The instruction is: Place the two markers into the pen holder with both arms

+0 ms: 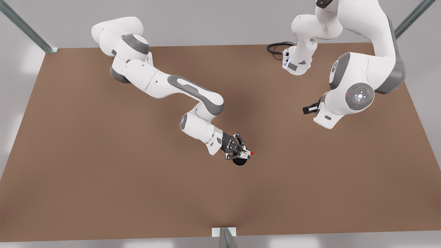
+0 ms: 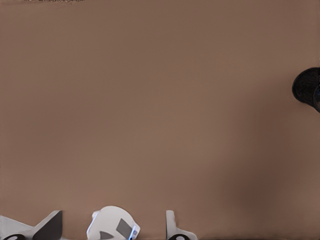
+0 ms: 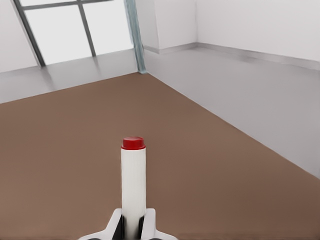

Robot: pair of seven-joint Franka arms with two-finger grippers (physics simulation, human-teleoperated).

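Here the red-capped marker [image 3: 133,187] sits clamped in the right hand [image 1: 243,153], its white barrel pinched low between the two fingers [image 3: 116,226] and its red end pointing away from the wrist. In the front view that hand hangs directly over the black pen holder [image 1: 239,161], near the middle of the brown worktop [image 1: 103,172]. A spot of dark blue shows at the holder's rim, probably the blue-capped marker [image 1: 248,157] standing inside, though it is too small to be sure. The red marker looks light, stiff and smooth, so a grip across the barrel suits it, firm enough to stop it sliding. The left hand [image 1: 310,109] waits well apart at the front view's right, above the worktop; whether it is open I cannot tell. A black cable [image 1: 277,48] lies by the far arm base.
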